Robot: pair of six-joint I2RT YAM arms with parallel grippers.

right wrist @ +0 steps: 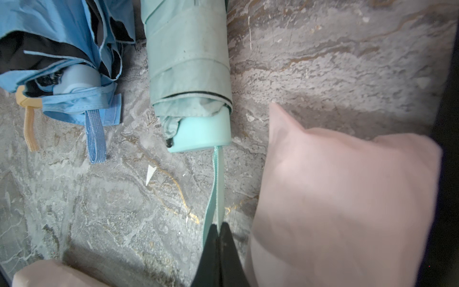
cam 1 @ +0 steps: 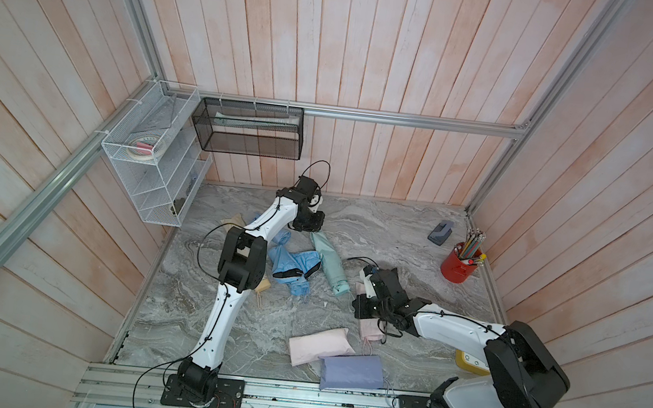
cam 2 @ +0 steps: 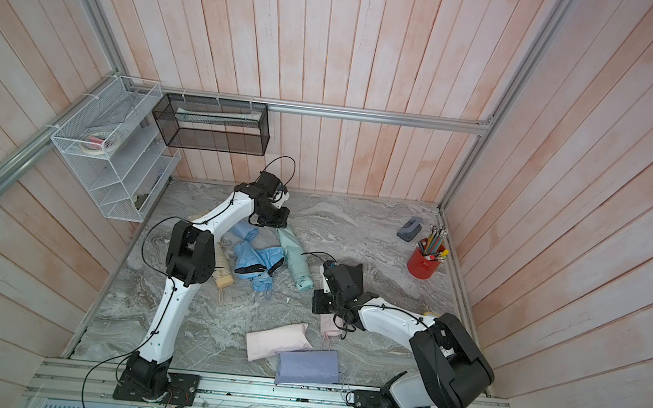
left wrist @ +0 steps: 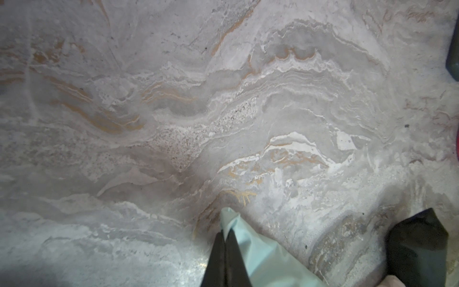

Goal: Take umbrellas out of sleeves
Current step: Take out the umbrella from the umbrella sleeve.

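Observation:
The mint sleeve (cam 1: 328, 262) lies mid-table with the mint umbrella (right wrist: 191, 74) inside; its handle (right wrist: 201, 134) sticks out. My left gripper (left wrist: 226, 232) is shut on the sleeve's far closed corner (left wrist: 260, 253). My right gripper (right wrist: 218, 227) is shut on the umbrella's mint wrist cord (right wrist: 216, 186), which runs taut from the handle. A bare light blue umbrella (cam 1: 296, 266) lies beside the mint one, its blue sleeve (cam 2: 244, 231) behind it. A beige umbrella (cam 2: 223, 268) shows under my left arm. Pink (cam 1: 319, 348) and lavender (cam 1: 351, 371) sleeves lie near the front, both bulging.
Another pink sleeve (right wrist: 335, 198) lies right beside my right gripper, under that arm. A red pencil cup (cam 1: 460, 266) and a grey punch (cam 1: 441, 231) stand at the back right. White (cam 1: 145, 159) and black (cam 1: 249, 129) mesh baskets hang on the left and back walls.

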